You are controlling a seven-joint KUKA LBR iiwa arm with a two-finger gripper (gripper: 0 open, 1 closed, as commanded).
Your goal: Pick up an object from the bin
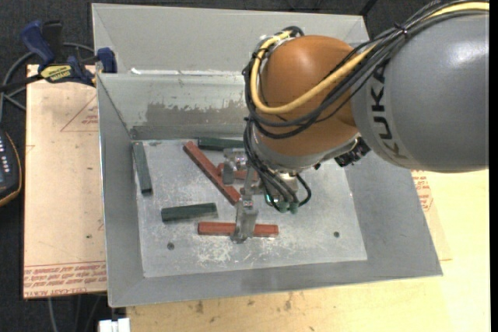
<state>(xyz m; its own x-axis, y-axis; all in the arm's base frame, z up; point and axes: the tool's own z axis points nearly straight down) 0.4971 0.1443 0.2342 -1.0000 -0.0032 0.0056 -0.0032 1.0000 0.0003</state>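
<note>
Grey bin floor [311, 241] bears a red-brown bar [214, 228] flat near the front; the gripper [245, 228] stands at its middle, likely for balance, clamped or loose I cannot tell. Farther back lie a dark green bar [189, 211] and a slanted red-brown bar [206, 163].

Rear dark green bar [220, 143] – right end under the arm [436, 89], arm itself cut by right edge

Grey KUKA-lettered arm [436, 82], orange dome cover [305, 78], yellow and black cables [310, 110], metal pincer [244, 234]
</note>
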